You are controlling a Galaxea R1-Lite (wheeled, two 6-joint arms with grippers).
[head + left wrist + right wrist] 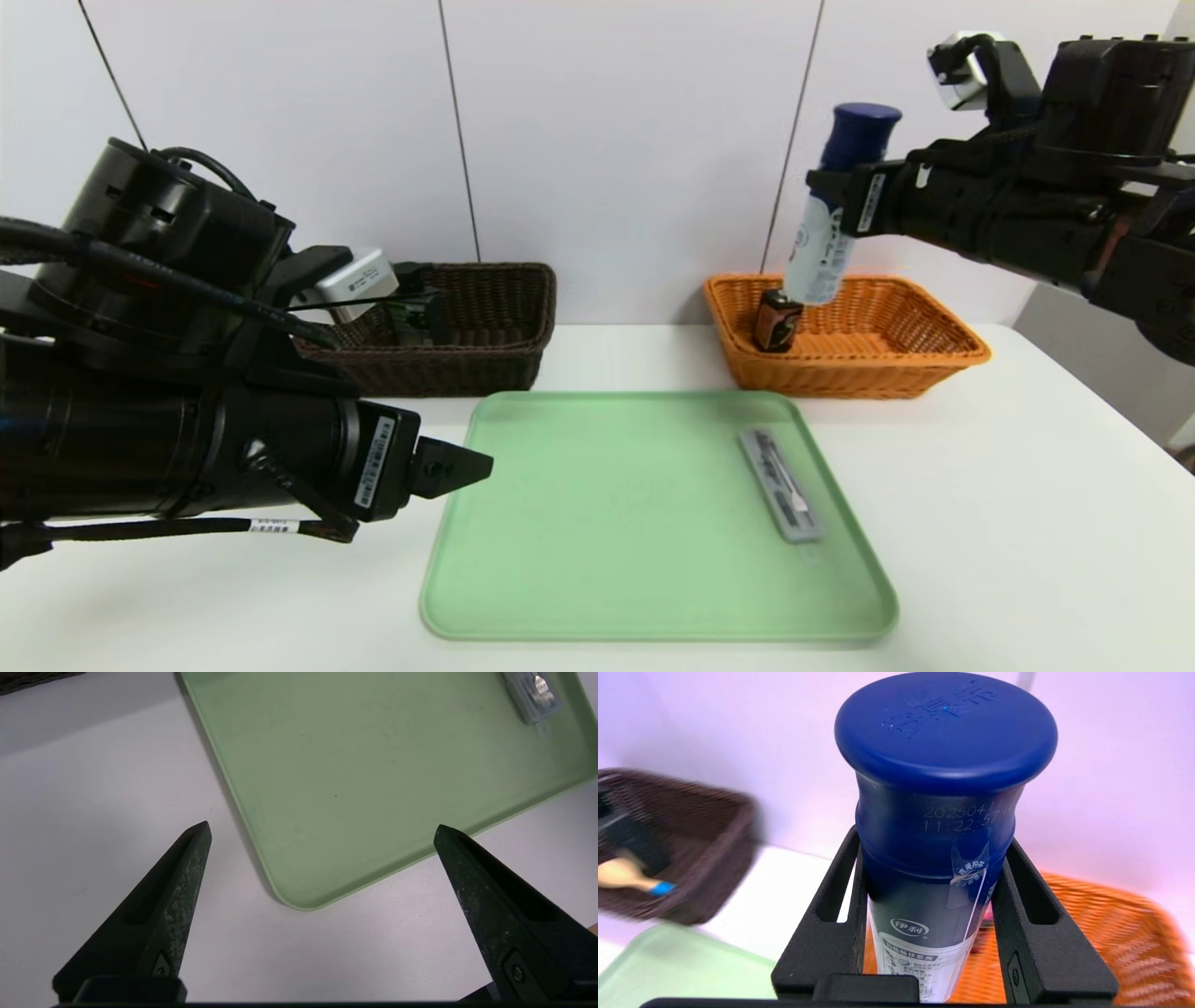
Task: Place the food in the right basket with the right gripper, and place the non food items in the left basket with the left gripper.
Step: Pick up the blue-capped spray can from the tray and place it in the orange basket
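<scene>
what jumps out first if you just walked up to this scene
The right gripper holds a blue-capped white bottle in the air above the orange basket, where a small dark box already stands. On the green tray, only a flat clear-grey case remains, while the left gripper hovers open near the tray's corner.
</scene>
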